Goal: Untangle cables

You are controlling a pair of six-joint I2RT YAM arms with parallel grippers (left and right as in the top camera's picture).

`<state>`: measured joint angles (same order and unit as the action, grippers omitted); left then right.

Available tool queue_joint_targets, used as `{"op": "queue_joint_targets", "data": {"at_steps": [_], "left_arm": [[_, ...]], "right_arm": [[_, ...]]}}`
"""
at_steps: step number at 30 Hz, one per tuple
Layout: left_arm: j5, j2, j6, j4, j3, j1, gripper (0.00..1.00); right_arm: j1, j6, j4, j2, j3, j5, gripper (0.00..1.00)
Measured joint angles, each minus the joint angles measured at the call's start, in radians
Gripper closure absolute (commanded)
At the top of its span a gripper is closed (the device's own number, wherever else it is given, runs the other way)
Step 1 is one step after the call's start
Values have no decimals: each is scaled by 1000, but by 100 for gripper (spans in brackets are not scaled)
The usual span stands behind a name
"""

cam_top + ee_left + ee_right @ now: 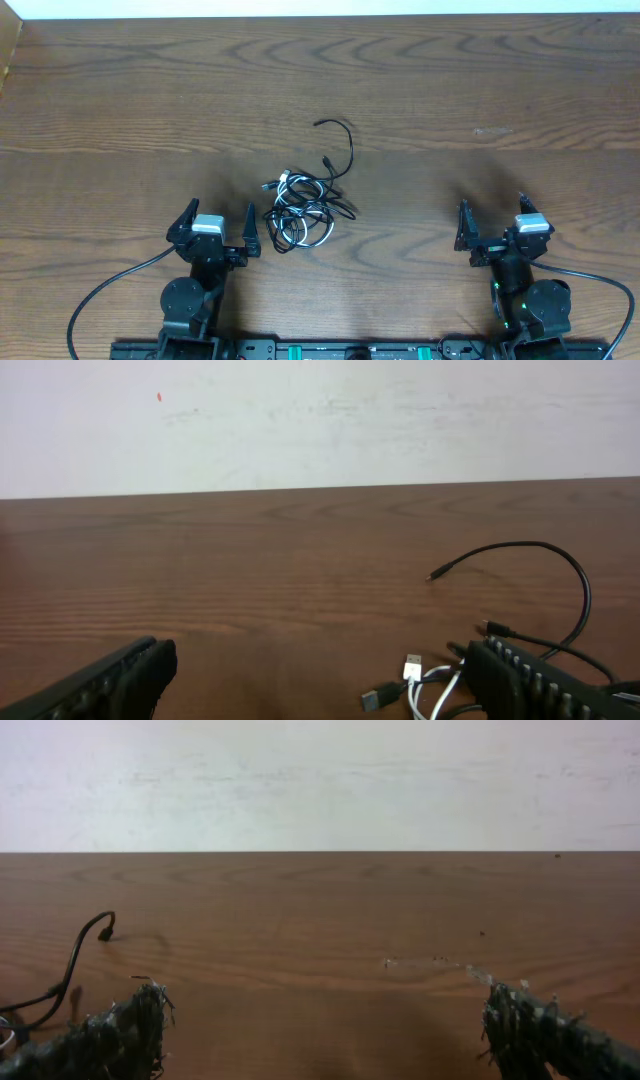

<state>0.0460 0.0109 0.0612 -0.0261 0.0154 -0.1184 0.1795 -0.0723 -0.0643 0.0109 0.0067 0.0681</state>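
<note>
On your left, the left gripper (221, 207) hovers well above the table (450, 80) with its jaws spread wide and nothing between them. Just beside its inner finger, a little ahead and to the right, lie the cables (300, 208): a small knot in which a white cable (414, 668) loops through several thin black ones, and one black tail (349, 150) arcs away from the knot toward the far side, its plug lying free. Expect these cords to be light, limp and somewhat slick; they will likely drag the whole bundle along rather than slide apart. You would do best to pinch near a plug or the free black tail, where a single strand stands clear, while pinning the knot. On your right, the right gripper (492, 205) sits well apart from the cables, jaws equally wide and empty.
</note>
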Motion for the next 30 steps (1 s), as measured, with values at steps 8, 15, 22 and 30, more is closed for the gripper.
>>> {"op": "queue_joint_targets", "data": {"at_steps": [8, 15, 22, 30], "left_arm": [[0, 0, 0, 0, 0, 0, 3], [0, 0, 0, 0, 0, 0, 3], [0, 0, 0, 0, 0, 0, 3], [0, 0, 0, 0, 0, 0, 3]], "right_arm": [[0, 0, 0, 0, 0, 0, 1], [0, 0, 0, 0, 0, 0, 1], [0, 0, 0, 0, 0, 0, 1], [0, 0, 0, 0, 0, 0, 1]]}}
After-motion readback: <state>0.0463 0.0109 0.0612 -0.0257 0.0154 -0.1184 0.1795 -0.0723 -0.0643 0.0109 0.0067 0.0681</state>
